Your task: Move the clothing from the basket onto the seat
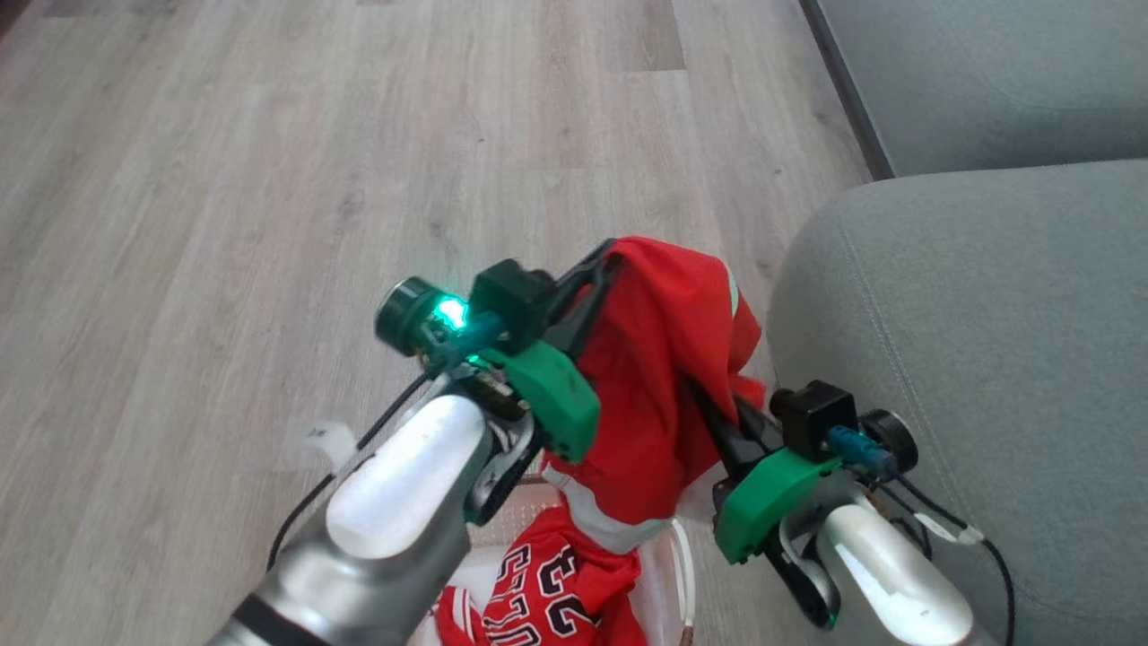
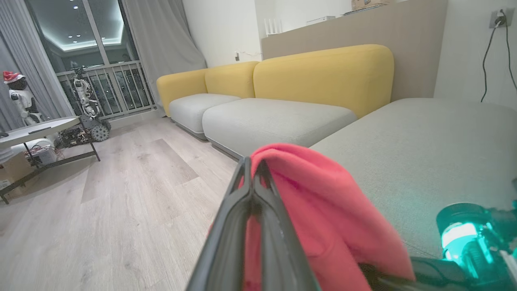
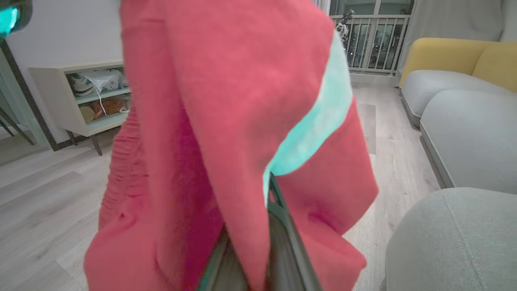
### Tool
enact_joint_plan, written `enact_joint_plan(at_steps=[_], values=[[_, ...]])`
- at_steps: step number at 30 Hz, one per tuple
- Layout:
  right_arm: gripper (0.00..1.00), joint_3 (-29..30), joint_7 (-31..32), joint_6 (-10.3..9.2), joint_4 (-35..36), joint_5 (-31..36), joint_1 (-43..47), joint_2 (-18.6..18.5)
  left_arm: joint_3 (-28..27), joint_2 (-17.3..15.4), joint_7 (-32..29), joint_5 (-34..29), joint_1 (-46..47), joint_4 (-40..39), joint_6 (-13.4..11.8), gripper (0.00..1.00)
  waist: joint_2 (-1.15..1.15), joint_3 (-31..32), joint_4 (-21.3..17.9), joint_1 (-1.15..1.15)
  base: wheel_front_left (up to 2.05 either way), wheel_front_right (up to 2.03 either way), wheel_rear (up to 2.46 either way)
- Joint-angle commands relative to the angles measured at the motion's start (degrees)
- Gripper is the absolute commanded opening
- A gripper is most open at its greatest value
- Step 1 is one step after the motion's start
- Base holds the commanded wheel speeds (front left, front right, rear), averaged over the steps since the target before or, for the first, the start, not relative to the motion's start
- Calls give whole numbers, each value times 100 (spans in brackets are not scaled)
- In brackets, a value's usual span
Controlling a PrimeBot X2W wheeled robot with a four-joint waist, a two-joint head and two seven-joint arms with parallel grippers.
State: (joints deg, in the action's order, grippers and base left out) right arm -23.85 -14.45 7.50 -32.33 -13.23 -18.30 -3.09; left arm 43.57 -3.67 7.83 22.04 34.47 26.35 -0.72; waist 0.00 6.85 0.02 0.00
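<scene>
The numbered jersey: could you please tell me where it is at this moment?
In the head view the numbered jersey lies in the basket at the bottom centre, directly below the red garment that hangs above it.

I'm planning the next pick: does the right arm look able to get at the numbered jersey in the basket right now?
Probably not yet: the right gripper is shut on the raised red garment, which hangs over the jersey in the basket.
</scene>
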Motion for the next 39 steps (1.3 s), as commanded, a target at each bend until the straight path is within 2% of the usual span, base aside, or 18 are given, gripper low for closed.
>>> enact_joint_plan(at_steps=[1,2,3,10,18,30,34,39], values=[[0,-37,-55,-1,221,53,-366,22,-256,-99,67,53,190,-146,-52,45,0,-8,-37,0,0,0,0],[0,11,-55,-1,253,88,-392,22,-285,-116,107,84,133,-120,-74,78,0,-13,-69,0,0,0,0],[0,61,-55,-1,285,130,-419,22,-313,-137,151,108,77,-95,-103,100,0,-18,-106,0,0,0,0],[0,484,-55,-1,418,586,-601,-12,-467,-251,447,229,-361,-8,-303,100,0,-60,-492,0,0,0,0],[0,751,-55,-1,682,779,-645,-405,-533,-207,685,251,-914,-96,-402,100,0,-141,-1201,0,0,0,0],[0,954,-55,-1,1099,752,-563,-952,-544,-63,715,66,-1138,-204,-308,100,0,-428,-2329,0,0,0,0],[0,973,-55,-1,1155,740,-572,-1023,-551,-31,716,-3,-1137,-168,-253,100,0,-545,-2550,0,0,0,0],[0,966,-54,-1,1149,697,-593,-1075,-537,9,716,-82,-1109,-114,-201,100,0,-674,-2595,0,0,0,0]])
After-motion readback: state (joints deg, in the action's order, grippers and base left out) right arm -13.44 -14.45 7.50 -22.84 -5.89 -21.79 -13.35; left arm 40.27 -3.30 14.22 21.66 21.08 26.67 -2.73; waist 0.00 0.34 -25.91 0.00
